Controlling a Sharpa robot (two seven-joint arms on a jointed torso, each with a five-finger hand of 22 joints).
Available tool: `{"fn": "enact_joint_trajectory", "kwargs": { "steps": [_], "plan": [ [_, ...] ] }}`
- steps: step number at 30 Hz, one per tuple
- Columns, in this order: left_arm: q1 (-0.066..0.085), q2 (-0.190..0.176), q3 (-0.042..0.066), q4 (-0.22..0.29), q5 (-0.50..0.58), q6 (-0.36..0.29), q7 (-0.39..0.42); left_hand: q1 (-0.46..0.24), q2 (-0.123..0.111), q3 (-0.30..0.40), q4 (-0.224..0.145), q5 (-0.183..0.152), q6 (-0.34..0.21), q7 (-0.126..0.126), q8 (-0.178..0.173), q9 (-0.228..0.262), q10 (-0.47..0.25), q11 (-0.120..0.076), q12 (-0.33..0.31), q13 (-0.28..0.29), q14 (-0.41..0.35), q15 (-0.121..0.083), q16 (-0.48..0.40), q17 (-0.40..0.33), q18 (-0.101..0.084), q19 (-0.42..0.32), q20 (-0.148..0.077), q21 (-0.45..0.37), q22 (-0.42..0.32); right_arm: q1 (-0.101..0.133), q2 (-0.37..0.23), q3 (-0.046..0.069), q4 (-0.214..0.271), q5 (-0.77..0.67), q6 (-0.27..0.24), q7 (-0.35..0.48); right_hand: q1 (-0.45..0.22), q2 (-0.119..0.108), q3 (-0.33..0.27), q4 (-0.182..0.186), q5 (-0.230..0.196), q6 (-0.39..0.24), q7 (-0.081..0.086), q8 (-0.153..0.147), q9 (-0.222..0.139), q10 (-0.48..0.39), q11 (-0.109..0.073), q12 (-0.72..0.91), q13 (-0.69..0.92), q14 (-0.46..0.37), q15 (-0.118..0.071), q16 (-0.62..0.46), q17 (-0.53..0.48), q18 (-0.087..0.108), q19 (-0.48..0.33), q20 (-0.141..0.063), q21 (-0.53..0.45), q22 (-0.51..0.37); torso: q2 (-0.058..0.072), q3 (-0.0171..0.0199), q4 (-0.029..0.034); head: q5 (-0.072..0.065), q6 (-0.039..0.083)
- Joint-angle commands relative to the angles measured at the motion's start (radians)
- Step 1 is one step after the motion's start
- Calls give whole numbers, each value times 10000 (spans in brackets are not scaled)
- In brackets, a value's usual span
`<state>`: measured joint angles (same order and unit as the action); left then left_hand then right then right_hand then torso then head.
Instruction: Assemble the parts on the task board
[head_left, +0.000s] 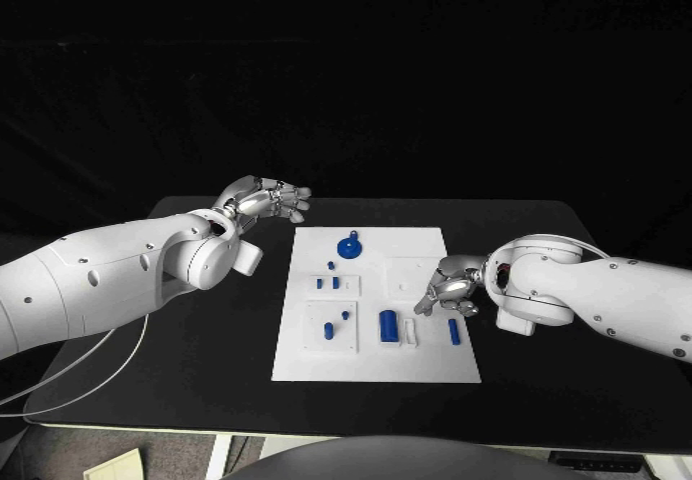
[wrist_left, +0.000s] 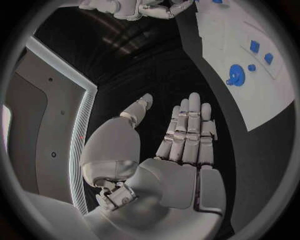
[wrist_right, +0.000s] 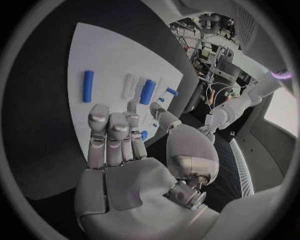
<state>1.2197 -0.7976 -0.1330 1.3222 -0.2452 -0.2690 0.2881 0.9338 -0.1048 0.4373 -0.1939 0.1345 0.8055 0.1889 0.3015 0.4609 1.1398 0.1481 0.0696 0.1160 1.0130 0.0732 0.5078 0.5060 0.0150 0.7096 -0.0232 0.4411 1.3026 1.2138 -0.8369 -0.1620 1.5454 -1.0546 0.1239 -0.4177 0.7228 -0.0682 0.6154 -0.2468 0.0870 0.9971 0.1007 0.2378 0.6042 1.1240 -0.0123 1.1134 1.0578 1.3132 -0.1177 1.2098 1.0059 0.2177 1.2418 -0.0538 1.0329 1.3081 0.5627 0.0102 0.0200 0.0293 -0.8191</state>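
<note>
Black matte rectangular tabletop (head_left: 173, 350), pale front edge along near side. Thin white cable (head_left: 87, 375) looping across tabletop's near-left corner and off its edge. Pale beige flat object (head_left: 108, 468) on floor below that corner, cut off by frame, kind unclear. Black backdrop (head_left: 433, 100) behind tabletop's far edge.

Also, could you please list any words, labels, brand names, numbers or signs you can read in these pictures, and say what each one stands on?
None: no readable text in any view.
The task board is plain white, and the blue parts on it carry no marks that can be made out.
The left hand and the right hand show no lettering.
Room clutter past the table in the right wrist view is too small and blurred to read.
</note>
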Motion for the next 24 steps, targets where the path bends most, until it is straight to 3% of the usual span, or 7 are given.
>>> {"fn": "enact_joint_trajectory", "kwargs": {
  "steps": [1,6,14,24],
  "plan": [
    [4,52,5,-12,51,111,64,36,79,14,-55,48,-53,-36,32,-11,-27,-40,61,-11,93,1,-40,10,26,71,-28,-38,10,55,-85,4,-47,-105,319,-49,144,3,-16,-30,-118,-95,44,-64,24,-26,51,20,18,17,36,-33,18,441,5,-52,-45,29,13,14,3,-57,29],
    [4,62,3,-9,51,110,64,32,79,12,-55,46,-53,-35,32,-12,-27,-40,61,-11,92,1,-42,12,26,71,-28,-40,11,66,-288,2,-136,-217,427,-454,256,-66,22,-53,-236,-78,45,-35,66,-42,54,29,24,20,43,-34,24,441,9,-57,-54,28,12,4,2,-83,28],
    [4,102,2,-18,52,123,71,26,79,8,-55,44,-52,-36,33,-12,-26,-41,62,-11,92,2,-48,18,25,71,-27,-46,14,66,-393,-10,-185,-656,1238,-1109,209,-209,-42,9,-370,-45,37,7,122,-77,49,22,22,16,45,-42,28,441,-3,-39,-65,32,12,3,9,-151,41],
    [4,90,1,31,52,130,70,22,81,6,-57,42,-52,-36,35,-13,-25,-41,62,-12,93,2,-55,24,24,71,-28,-52,18,22,-393,-172,-244,-1092,966,-1526,161,-314,-64,137,-382,164,-42,155,240,-49,-23,33,14,9,-14,-49,35,441,-16,-15,-66,43,14,-4,19,-258,47]
  ]
}}
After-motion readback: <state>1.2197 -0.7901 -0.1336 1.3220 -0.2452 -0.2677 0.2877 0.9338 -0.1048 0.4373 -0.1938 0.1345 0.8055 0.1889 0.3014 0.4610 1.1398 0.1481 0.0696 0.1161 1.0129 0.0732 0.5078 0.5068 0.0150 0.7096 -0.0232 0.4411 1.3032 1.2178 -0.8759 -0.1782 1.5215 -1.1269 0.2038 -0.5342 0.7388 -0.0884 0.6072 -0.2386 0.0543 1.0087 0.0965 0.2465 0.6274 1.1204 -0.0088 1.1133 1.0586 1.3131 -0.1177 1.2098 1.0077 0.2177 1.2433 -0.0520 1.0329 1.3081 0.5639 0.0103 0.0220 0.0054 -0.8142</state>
